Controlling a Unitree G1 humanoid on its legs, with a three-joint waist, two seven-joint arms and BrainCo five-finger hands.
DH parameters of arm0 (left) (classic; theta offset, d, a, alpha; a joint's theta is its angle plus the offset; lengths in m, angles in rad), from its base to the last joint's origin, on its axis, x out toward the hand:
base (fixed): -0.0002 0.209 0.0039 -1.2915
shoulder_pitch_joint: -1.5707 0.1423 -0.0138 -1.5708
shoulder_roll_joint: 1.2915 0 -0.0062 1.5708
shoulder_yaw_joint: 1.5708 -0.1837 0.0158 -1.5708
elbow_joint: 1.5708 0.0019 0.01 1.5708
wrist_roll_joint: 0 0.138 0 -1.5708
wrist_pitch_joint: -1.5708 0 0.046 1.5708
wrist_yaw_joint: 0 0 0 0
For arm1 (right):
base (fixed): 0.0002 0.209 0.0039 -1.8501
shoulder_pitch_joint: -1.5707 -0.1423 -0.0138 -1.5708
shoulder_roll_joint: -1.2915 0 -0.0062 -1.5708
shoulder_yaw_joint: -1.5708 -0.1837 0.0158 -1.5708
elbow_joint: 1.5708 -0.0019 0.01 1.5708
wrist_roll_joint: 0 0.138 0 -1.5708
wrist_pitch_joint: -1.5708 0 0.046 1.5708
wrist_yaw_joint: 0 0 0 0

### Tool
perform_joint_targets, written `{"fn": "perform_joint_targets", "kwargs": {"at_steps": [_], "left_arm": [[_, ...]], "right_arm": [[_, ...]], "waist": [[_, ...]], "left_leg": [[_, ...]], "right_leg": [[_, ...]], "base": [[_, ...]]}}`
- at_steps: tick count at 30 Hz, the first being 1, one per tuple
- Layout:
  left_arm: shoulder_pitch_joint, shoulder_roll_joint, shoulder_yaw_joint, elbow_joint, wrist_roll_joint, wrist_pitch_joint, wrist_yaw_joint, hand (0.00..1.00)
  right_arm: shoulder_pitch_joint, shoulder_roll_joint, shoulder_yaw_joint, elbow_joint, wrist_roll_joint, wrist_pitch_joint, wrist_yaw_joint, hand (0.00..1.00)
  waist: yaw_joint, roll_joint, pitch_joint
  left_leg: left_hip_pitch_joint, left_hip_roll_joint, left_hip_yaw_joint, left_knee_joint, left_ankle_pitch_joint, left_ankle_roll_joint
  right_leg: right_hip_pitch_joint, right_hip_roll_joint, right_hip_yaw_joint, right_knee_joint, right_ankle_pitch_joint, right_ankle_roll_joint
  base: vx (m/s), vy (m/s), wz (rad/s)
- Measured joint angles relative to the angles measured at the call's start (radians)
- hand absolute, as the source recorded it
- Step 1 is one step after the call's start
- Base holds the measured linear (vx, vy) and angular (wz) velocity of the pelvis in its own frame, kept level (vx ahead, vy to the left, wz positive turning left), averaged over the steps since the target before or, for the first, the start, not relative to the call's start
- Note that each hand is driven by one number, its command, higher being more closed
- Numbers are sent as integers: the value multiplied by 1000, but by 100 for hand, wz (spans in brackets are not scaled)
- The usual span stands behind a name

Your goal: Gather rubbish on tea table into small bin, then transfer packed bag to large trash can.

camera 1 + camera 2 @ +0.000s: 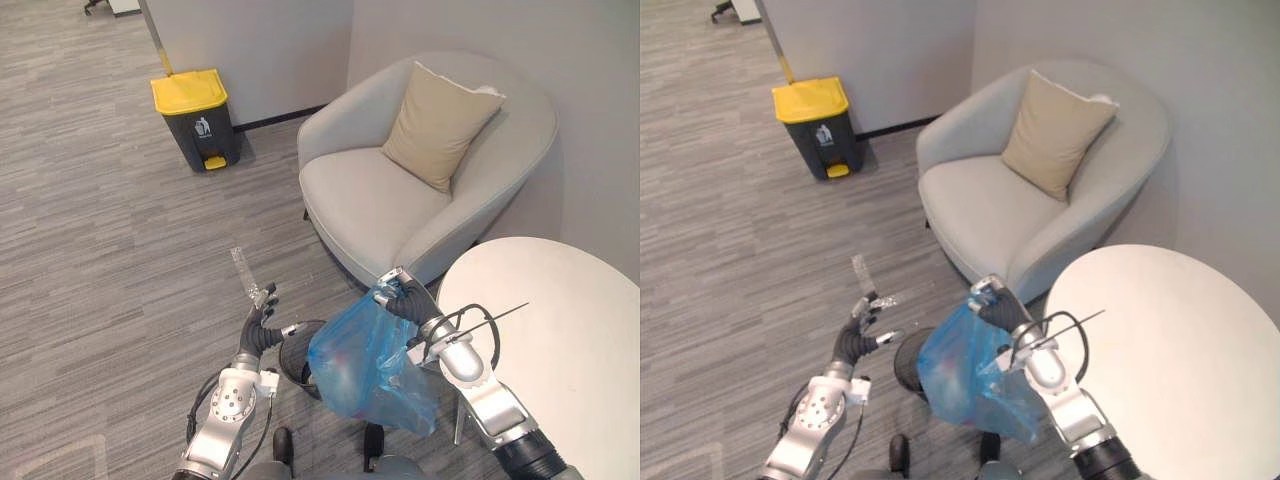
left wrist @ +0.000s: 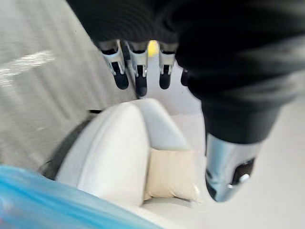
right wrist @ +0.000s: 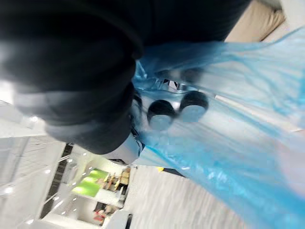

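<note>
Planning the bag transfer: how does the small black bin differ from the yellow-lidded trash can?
The small round black bin is open-topped, beside the blue plastic bag; the boxy dark-grey trash can has its yellow lid shut, by the far wall. Both stand upright on the floor.
</note>
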Motion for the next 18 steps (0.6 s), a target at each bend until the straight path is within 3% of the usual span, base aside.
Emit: {"fn": "perform_joint_targets", "kwargs": {"at_steps": [9,18], "left_arm": [[-129,146,-154,-67,101,-17,-46,0],[-278,181,-240,-74,217,-42,-67,0]], "right_arm": [[-93,-108,119,-36,212,-5,61,100],[-190,-110,198,-68,261,-7,70,100]], "waist": [[-1,4,-28],[-9,5,-37]], "left_leg": [[23,-2,21,-1,-2,1],[23,-3,29,-1,-2,1]], "right_leg": [[11,2,19,0,-4,-2],[10,3,28,-9,-2,-3]], "base": [[-7,3,-7],[-17,0,-3]]}}
